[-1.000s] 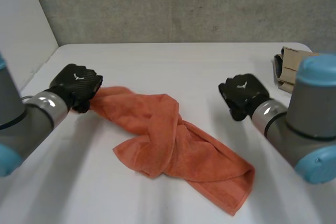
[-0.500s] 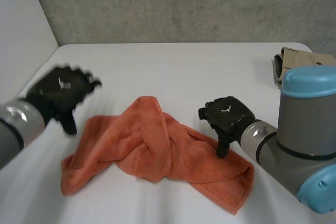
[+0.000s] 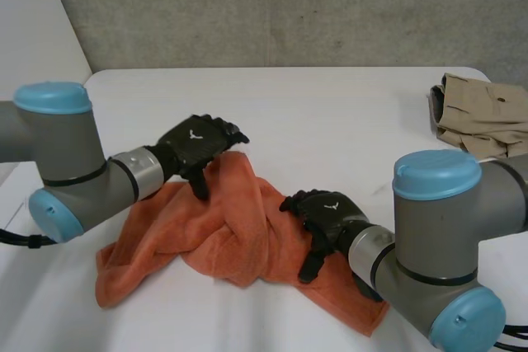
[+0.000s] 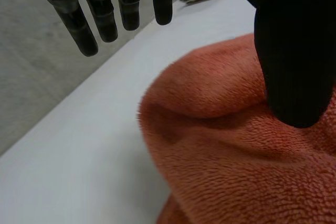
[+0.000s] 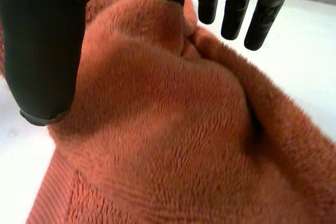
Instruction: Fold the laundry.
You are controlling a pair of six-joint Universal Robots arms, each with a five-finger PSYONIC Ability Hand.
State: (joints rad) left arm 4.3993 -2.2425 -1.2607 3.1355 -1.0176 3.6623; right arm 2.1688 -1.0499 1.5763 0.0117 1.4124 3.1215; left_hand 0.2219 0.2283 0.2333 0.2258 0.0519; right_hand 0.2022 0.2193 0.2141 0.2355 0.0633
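As the left robot hand (image 3: pixel 198 142) sits open at the far left hump of the crumpled orange towel (image 3: pixel 239 232), fingers straight, the right robot hand (image 3: pixel 323 213) rests open on its near right part. The towel lies mid-surface (image 3: pixel 330 113), and folded beige clothes (image 3: pixel 483 113) lie at the far right edge.

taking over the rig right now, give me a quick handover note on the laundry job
Left hand: open, fingers straight, at the far edge of the orange towel, thumb over the raised bunch.
Right hand: open, fingers straight, over the towel's right part, gripping nothing.
The towel lies crumpled and twisted in the middle of the white table, between the two hands.
Tan clothes lie at the table's far right edge, apart from the towel.
Done: nothing folded yet.
Left: spread the towel flat, then fold it.
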